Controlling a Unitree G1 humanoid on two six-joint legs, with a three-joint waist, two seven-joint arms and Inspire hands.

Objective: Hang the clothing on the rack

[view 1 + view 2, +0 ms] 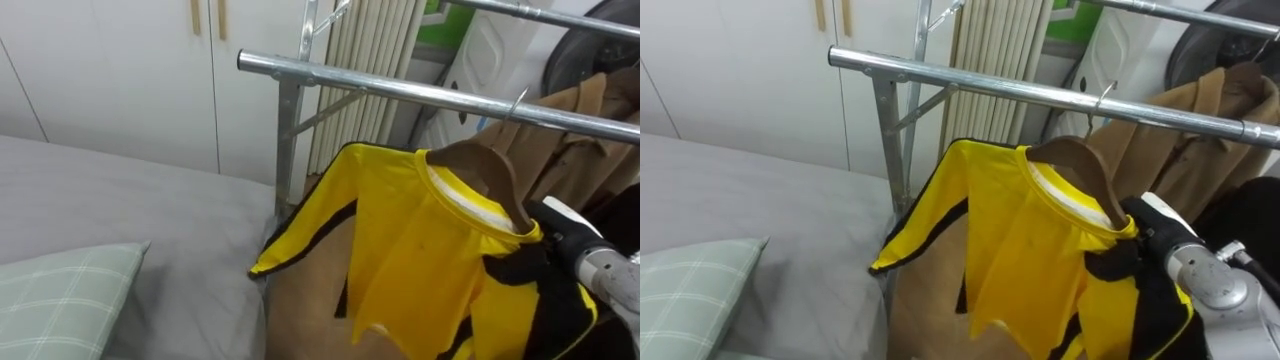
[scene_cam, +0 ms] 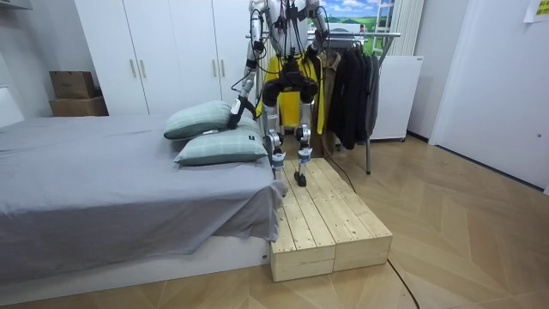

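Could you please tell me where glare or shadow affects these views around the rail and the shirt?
Left eye view: the metal rail shows bright streaks of glare along its top; the yellow shirt is evenly lit, without glare. Room view: soft, even light, with a faint shadow under the bed edge.

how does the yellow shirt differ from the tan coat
The yellow shirt is bright with black trim, the tan coat plain brown. The shirt is nearer, below the rail, with the right hand at it; the coat hangs behind the rail, untouched. Both are at the rack.
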